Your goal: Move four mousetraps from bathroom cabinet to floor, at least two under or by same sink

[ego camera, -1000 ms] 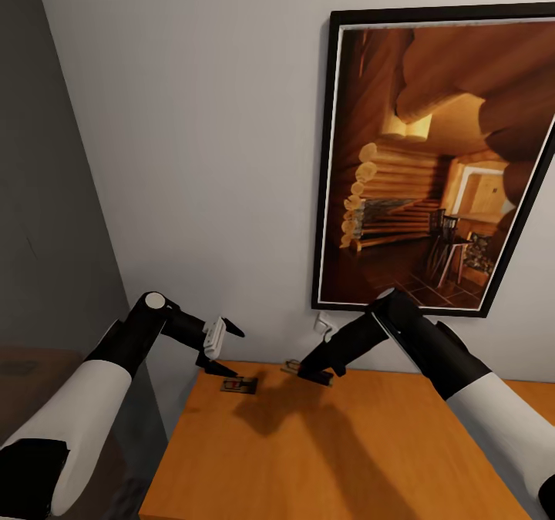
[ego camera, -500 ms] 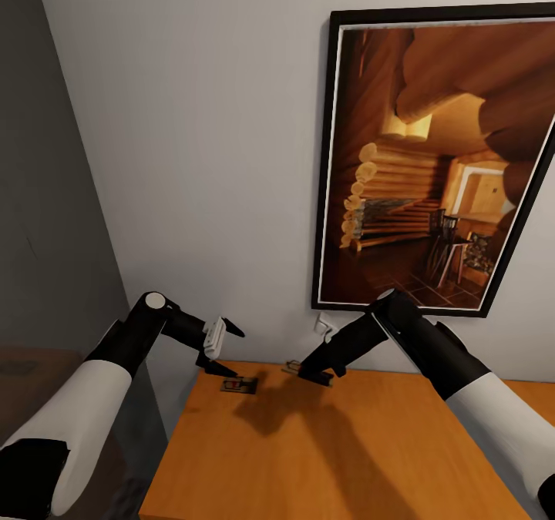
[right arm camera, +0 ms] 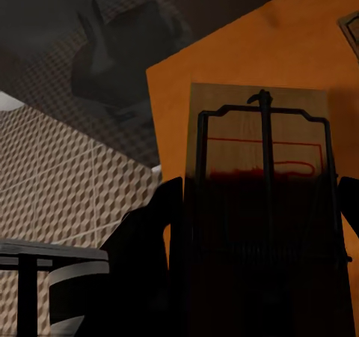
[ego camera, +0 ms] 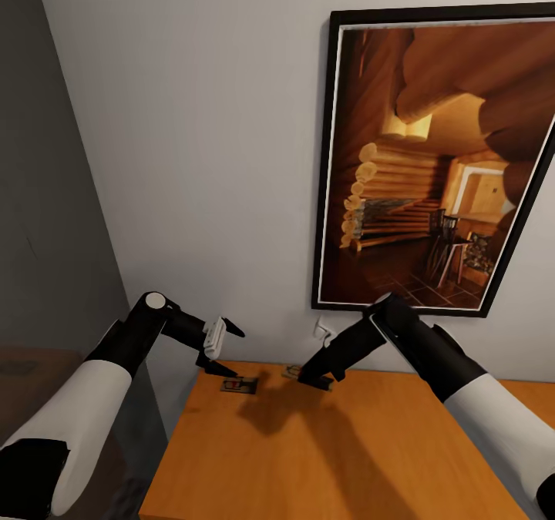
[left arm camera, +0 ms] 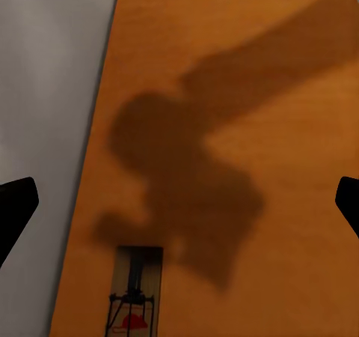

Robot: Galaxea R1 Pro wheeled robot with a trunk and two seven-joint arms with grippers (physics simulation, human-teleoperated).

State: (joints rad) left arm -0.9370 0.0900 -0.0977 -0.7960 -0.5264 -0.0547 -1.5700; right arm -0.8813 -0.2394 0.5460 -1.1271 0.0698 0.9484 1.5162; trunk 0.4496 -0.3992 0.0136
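Two mousetraps are seen on the cabinet (ego camera: 324,458) top near its back edge, by the wall: one mousetrap (ego camera: 238,385) at the left corner, another mousetrap (ego camera: 297,372) to its right. A framed picture (ego camera: 439,158) is hung on the wall above.

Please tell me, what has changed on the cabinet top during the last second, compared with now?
The right gripper moved slightly down at the back edge of the cabinet, at the mousetrap there. The left gripper, open above the other mousetrap, did not move, nor did that trap.

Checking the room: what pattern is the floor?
Brown-and-beige cube-pattern tiles on the bathroom floor, best in the right wrist view.
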